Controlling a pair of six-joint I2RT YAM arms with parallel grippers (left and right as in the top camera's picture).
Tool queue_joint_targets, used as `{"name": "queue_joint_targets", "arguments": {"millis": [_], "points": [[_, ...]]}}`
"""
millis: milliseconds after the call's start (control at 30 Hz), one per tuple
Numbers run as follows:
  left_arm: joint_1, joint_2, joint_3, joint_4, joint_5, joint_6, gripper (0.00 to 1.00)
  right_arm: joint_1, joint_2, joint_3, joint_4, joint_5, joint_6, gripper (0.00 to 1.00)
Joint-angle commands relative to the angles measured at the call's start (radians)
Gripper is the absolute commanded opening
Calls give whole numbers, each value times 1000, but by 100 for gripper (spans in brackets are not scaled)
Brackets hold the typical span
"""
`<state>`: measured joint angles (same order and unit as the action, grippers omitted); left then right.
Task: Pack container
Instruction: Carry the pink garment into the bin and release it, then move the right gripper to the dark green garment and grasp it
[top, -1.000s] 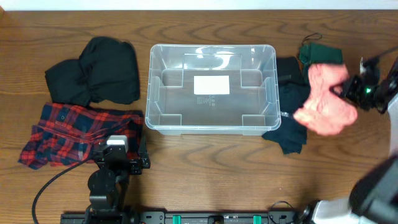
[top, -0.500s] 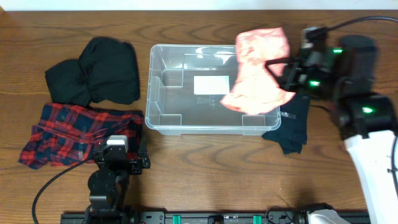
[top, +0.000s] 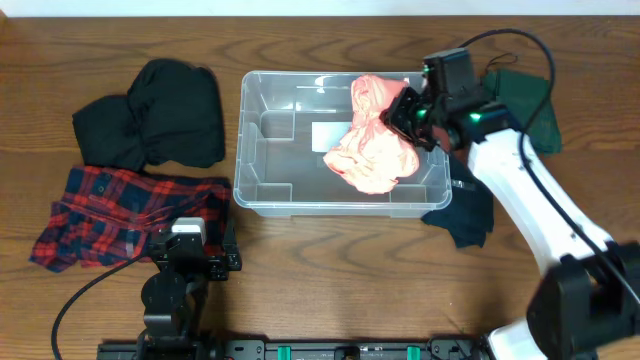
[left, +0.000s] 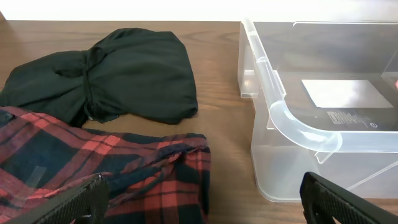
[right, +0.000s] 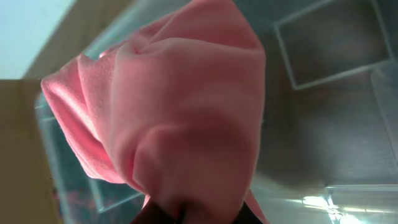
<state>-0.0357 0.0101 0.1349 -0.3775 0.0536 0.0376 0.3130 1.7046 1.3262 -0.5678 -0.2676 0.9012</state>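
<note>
The container (top: 262, 182) is a large clear plastic bin in the middle of the table, with a white label (top: 328, 135) on its base; it also shows in the left wrist view (left: 292, 127). My right gripper (top: 405, 112) is shut on a pink cloth (top: 372, 150) and holds it over the bin's right half, hanging down into it. In the right wrist view the pink cloth (right: 180, 118) fills the frame above the bin's floor. My left gripper (top: 190, 262) is open and empty near the front left, beside a red plaid shirt (top: 120, 215).
A black garment (top: 160, 115) lies left of the bin, behind the plaid shirt (left: 106, 168). A dark green cloth (top: 525, 100) and a dark navy garment (top: 470, 205) lie right of the bin, under my right arm.
My right gripper carried the pink cloth left from the pile on the right to over the bin, then lowered it into the bin's right half. The left arm has not moved.
</note>
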Motion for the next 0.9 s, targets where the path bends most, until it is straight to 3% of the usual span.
{"name": "queue_joint_targets", "arguments": {"millis": [0, 33, 167, 200, 267, 367, 433, 533, 600, 867], "points": [[-2, -6, -21, -3, 10, 3, 98, 12, 21, 1, 2, 21, 41, 1], [-2, -6, -21, -3, 10, 3, 98, 12, 31, 1, -2, 22, 42, 2], [-2, -6, -21, -3, 10, 3, 98, 6, 28, 1, -39, 84, 13, 25], [-2, -6, -21, -3, 10, 3, 98, 0, 17, 1, -44, 111, -21, 32], [-2, -6, -21, -3, 10, 3, 98, -14, -14, 2, -48, 149, -102, 58], [-2, -6, -21, -3, 10, 3, 98, -41, -75, 2, -55, 153, -236, 78], [-2, -6, -21, -3, 10, 3, 98, -79, -133, 2, -79, 166, -272, 79], [-2, -6, -21, -3, 10, 3, 98, -163, -206, 2, -111, 166, -290, 66], [-2, -6, -21, -3, 10, 3, 98, -238, -238, 2, -141, 165, -291, 65], [-2, -6, -21, -3, 10, 3, 98, -544, -169, 1, -178, 154, -444, 79]]}}
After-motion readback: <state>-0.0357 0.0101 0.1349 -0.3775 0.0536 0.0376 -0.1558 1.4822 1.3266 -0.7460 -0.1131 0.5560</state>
